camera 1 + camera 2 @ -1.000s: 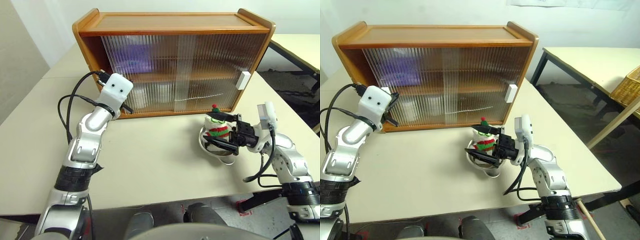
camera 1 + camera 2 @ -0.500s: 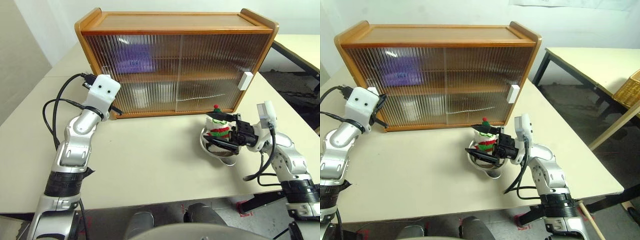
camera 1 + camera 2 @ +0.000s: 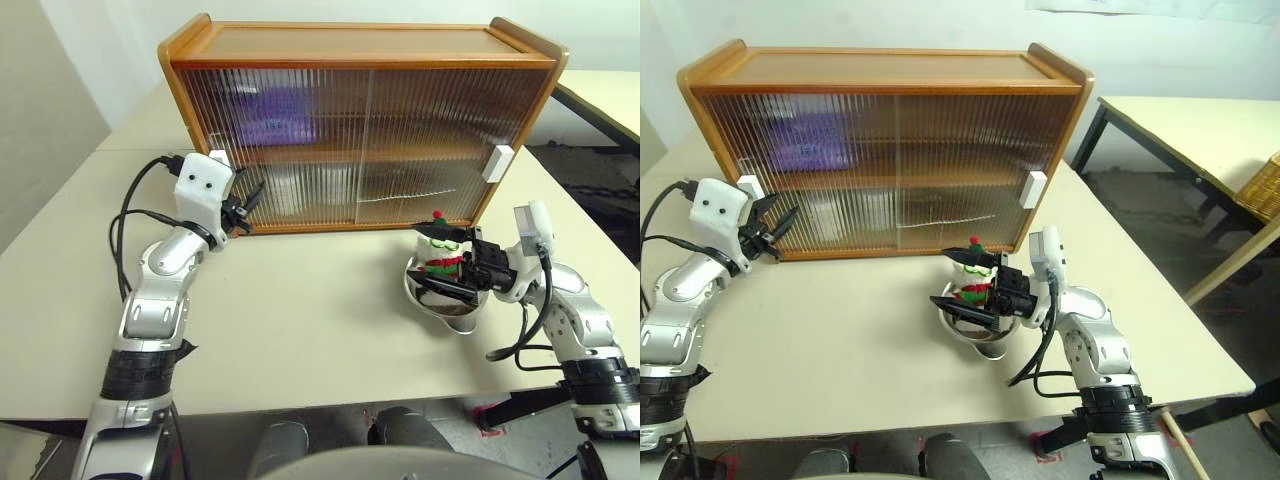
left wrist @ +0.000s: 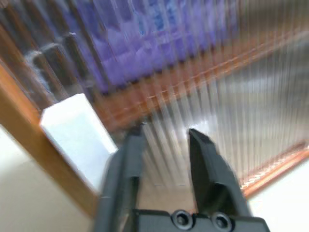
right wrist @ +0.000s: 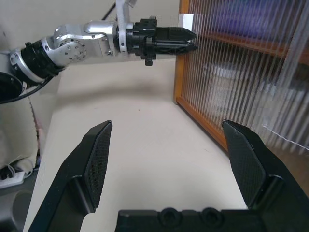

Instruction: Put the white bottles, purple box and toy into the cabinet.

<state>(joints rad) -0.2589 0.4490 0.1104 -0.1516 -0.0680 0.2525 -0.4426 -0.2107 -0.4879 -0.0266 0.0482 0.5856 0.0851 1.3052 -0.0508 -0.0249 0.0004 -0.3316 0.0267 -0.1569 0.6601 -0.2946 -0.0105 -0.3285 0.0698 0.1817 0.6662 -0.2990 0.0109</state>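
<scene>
At the cabinet's (image 3: 360,125) left end, your left gripper (image 3: 243,203) has partly closed its fingers since a second ago and drawn off the white handle (image 3: 219,160); both ribbed doors now sit closed across the front. You hold nothing there. Purple box (image 3: 268,115) shows blurred behind the upper left glass, pale shapes below it, likely the bottles. Toy (image 3: 436,250) sits in the metal bowl (image 3: 440,293), right near side, outside. Your right gripper (image 3: 452,266) hangs wide open above it, not clamped. Door likely needs reopening.
</scene>
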